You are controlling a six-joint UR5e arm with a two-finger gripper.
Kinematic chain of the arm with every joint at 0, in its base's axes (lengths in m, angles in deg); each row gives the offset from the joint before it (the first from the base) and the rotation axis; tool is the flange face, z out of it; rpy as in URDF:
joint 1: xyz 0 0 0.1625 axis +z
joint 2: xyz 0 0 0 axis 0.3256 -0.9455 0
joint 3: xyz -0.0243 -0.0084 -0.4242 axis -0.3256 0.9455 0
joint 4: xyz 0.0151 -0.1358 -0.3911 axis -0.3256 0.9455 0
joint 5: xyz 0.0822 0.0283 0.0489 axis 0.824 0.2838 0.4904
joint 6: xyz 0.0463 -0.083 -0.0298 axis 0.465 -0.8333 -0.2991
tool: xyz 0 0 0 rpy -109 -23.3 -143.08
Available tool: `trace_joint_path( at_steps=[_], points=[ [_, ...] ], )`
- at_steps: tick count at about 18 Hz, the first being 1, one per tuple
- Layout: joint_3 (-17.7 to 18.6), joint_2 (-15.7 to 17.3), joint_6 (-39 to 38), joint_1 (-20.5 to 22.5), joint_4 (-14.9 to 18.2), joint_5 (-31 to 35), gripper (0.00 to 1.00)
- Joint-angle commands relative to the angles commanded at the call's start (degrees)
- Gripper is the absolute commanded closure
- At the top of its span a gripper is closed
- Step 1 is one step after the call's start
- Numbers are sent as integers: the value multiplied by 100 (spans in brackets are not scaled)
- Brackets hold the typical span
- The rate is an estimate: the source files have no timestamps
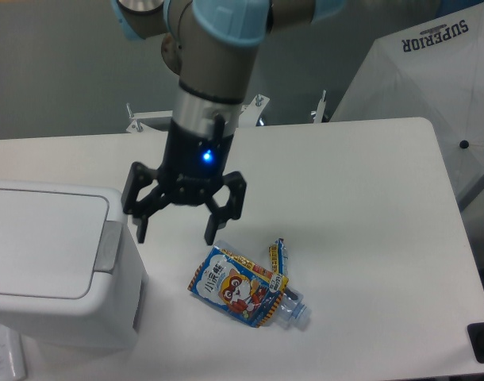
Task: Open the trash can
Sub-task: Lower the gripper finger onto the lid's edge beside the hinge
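The trash can (51, 266) is a large boxy white bin at the left edge of the table, its flat white lid down and a grey push bar (109, 244) on its right side. My gripper (176, 236) hangs open and empty above the table just right of the bin, its left finger close to the push bar but apart from it. A colourful snack packet and a clear plastic bottle (246, 287) lie on the table below and right of the gripper.
The white table (361, 206) ends at the right and front. A white umbrella-like cover (432, 87) printed SUPERIOR stands beyond the right rear corner. Metal clamps (139, 121) sit at the table's back edge.
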State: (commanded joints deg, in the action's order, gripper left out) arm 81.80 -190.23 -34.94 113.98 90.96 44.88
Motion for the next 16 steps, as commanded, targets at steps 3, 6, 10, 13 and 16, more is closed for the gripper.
trace_joint_path(
  at_steps=[3, 6, 10, 13, 16],
  points=[
    [61, -27, 26, -97, -26, 9, 0],
    [132, -27, 35, -141, -44, 9, 0],
    [185, -27, 44, -158, -44, 9, 0],
    [185, -53, 44, -202, -53, 9, 0],
    [193, -62, 53, -228, -53, 35, 0]
  ],
)
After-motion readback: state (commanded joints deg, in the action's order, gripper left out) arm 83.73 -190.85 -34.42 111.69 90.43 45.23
